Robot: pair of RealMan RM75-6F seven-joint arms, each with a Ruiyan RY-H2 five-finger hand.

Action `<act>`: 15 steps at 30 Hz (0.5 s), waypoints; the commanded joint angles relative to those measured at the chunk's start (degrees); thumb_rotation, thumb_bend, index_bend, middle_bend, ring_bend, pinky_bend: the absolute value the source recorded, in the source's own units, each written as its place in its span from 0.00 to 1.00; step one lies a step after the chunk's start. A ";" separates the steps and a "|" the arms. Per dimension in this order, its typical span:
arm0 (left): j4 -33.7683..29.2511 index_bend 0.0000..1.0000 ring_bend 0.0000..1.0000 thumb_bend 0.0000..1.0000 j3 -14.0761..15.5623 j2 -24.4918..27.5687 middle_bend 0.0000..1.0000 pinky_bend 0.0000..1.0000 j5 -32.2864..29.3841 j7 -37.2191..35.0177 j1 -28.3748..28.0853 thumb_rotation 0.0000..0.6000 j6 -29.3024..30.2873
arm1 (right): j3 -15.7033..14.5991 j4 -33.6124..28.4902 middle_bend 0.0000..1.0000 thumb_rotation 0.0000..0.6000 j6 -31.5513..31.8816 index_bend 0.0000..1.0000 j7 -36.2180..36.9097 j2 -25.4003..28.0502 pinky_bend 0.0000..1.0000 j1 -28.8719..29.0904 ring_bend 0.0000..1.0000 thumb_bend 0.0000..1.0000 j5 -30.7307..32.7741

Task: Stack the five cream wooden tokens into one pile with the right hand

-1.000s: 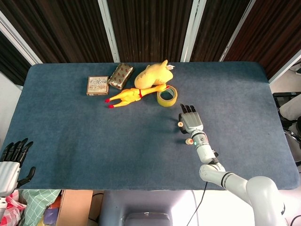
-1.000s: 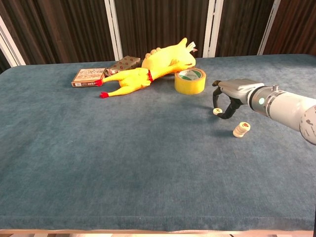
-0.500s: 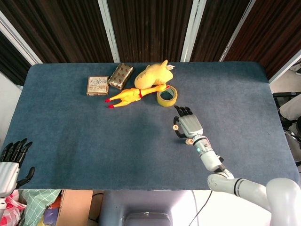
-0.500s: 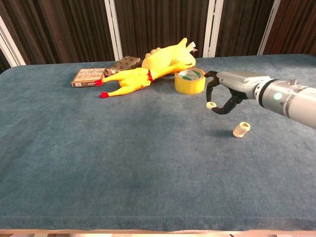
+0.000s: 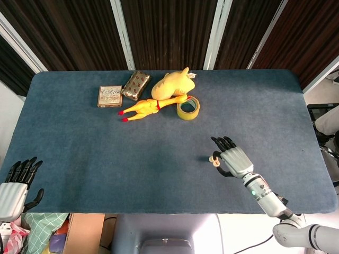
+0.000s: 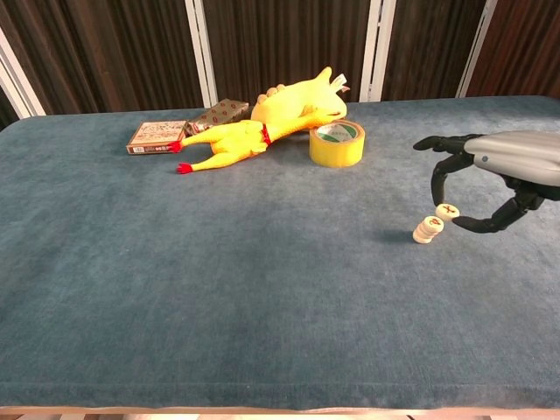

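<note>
A round cream wooden token [image 6: 447, 210] is pinched in the right hand [image 6: 490, 179], just at 2 o'clock above the short token pile [image 6: 427, 230] on the felt-like blue counter [image 6: 219, 280].

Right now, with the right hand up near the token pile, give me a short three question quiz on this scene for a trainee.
1. True or false: the right hand holds a cream token at its fingertips, just above the token pile.
2. Which object touches the rubber chicken? A) the yellow tape roll B) the plush duck C) the token pile
3. Fill in: the left hand sits off the table's ____ edge in the head view, holding nothing.

Key: 1 true; 2 B; 3 left.
</note>
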 commanded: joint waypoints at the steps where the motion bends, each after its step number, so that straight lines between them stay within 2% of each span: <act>1: -0.02 0.00 0.00 0.40 0.00 0.01 0.00 0.01 0.02 -0.07 -0.06 1.00 -0.07 | 0.07 1.43 0.10 1.00 0.26 0.62 -0.88 -1.02 0.00 -0.25 0.00 0.51 -0.29; 15: 0.32 0.00 0.00 0.40 -0.25 0.28 0.00 0.01 -0.62 -1.24 -0.37 1.00 -0.59 | 3.13 8.59 0.10 1.00 -3.10 0.62 -5.46 -5.64 0.00 1.18 0.00 0.51 4.83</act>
